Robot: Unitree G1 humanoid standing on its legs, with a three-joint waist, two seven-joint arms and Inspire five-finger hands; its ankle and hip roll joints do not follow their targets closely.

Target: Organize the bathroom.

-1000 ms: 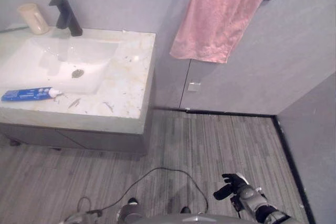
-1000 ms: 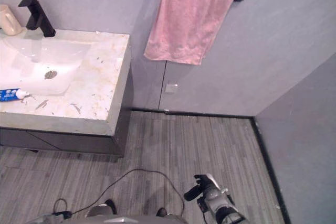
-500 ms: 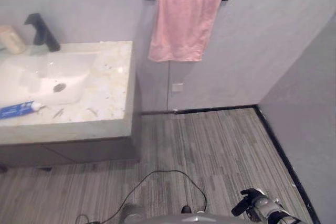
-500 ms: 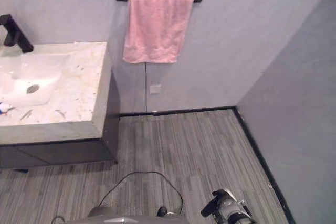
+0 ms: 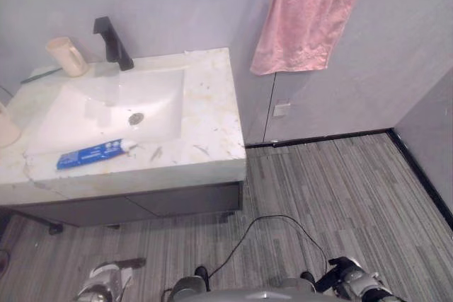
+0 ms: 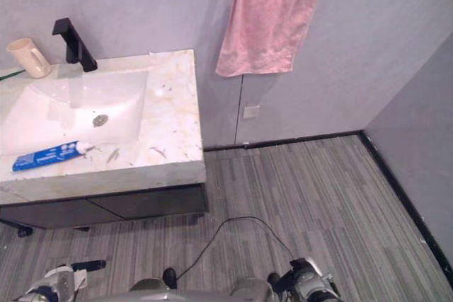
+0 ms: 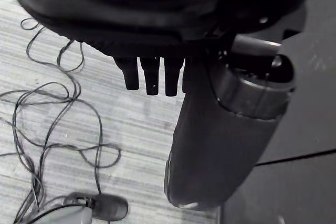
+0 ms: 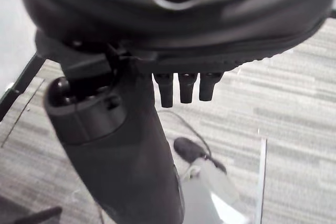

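Observation:
A blue toothpaste tube (image 5: 95, 153) lies flat on the marble counter (image 5: 209, 122), in front of the white basin (image 5: 106, 107). A beige cup (image 5: 67, 56) stands at the back left beside the black faucet (image 5: 111, 40). A pink towel (image 5: 311, 19) hangs from a black wall bar to the right of the counter. My right hand (image 5: 350, 284) is low over the floor at the right, far from the counter, and its straight fingers (image 8: 181, 88) hold nothing. My left hand (image 6: 53, 288) hangs low at the left, its fingers (image 7: 149, 77) straight and empty.
A dark cabinet (image 5: 141, 203) sits under the counter. Grey plank floor (image 5: 340, 189) stretches to the right, bounded by grey walls with a black skirting (image 5: 417, 175). A beige object (image 5: 4, 126) shows at the counter's far left edge.
The camera has swung left, so the whole counter and cup are back in view. My left hand now shows at the bottom left. My right hand stays low.

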